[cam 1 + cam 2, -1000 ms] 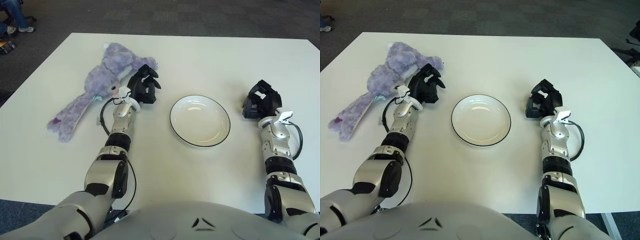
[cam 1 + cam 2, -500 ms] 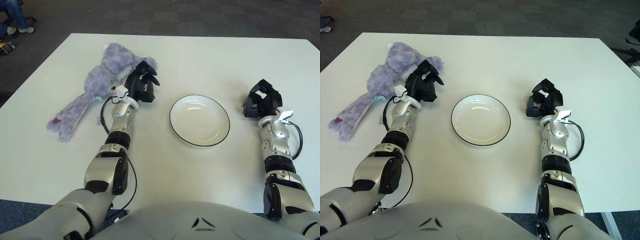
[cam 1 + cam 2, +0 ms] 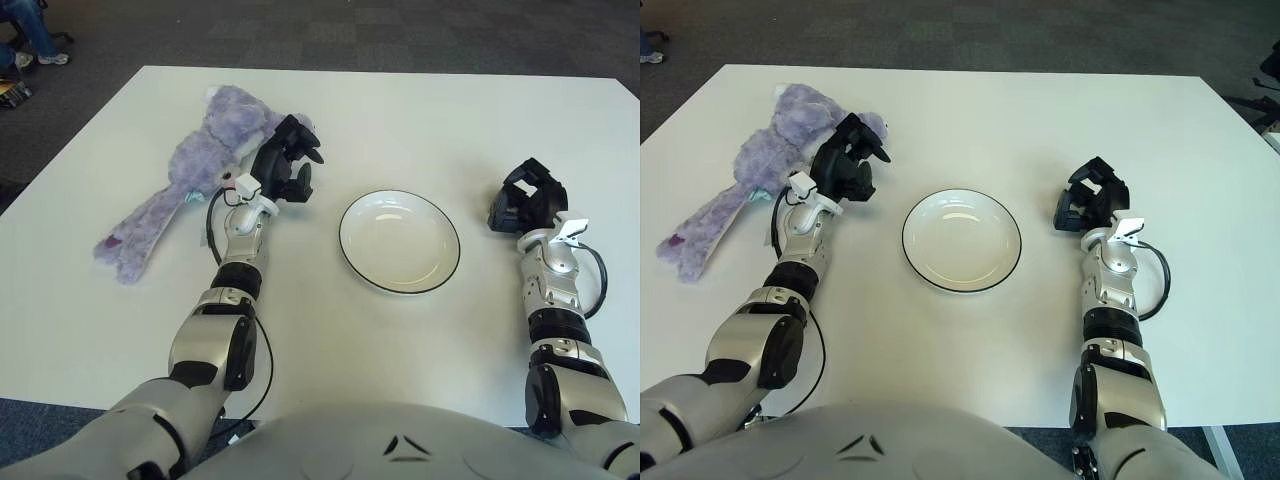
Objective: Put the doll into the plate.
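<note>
A purple plush doll (image 3: 190, 172) lies stretched out on the white table at the far left, its legs toward the back and its head and long ears toward the near left. My left hand (image 3: 285, 165) hovers just right of the doll's legs with its fingers spread, holding nothing. A white plate with a dark rim (image 3: 400, 240) sits at the table's middle, to the right of that hand. My right hand (image 3: 525, 198) shows to the right of the plate with its fingers curled and nothing in them.
The white table (image 3: 420, 120) reaches back to a dark carpeted floor. A person's legs and shoes (image 3: 30, 35) show at the far left beyond the table.
My left hand has risen slightly toward the doll's legs and its fingers have spread wider. The doll, the plate and the right hand have hardly moved.
</note>
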